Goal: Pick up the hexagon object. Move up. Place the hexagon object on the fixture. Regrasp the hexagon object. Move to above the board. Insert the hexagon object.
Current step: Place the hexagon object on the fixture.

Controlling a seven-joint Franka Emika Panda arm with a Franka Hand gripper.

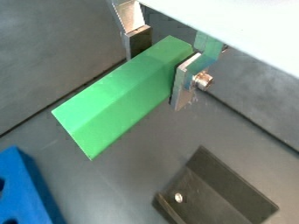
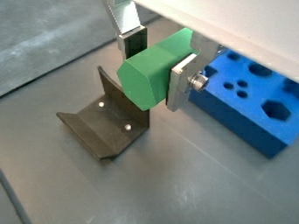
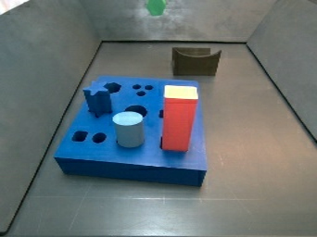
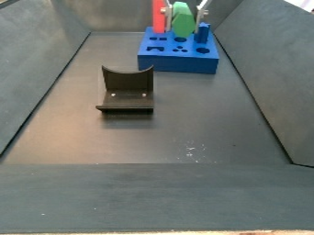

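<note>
The gripper (image 2: 155,77) hung raised above the floor, its jaws pinching the hexagon object (image 2: 156,72) by two opposite faces. Judged from that, pick-up and lift were done; placing on the fixture (image 2: 103,123), regrasping, moving above the board (image 2: 251,109) and inserting remained. The fixture sat empty. In both wrist views the silver fingers (image 1: 184,80) showed clamped on the green bar. A side view showed only a green scrap (image 3: 156,7) at 12 o'clock, but revealed the red block (image 3: 181,118) and pale blue cylinder (image 3: 129,130) standing on the board.
</note>
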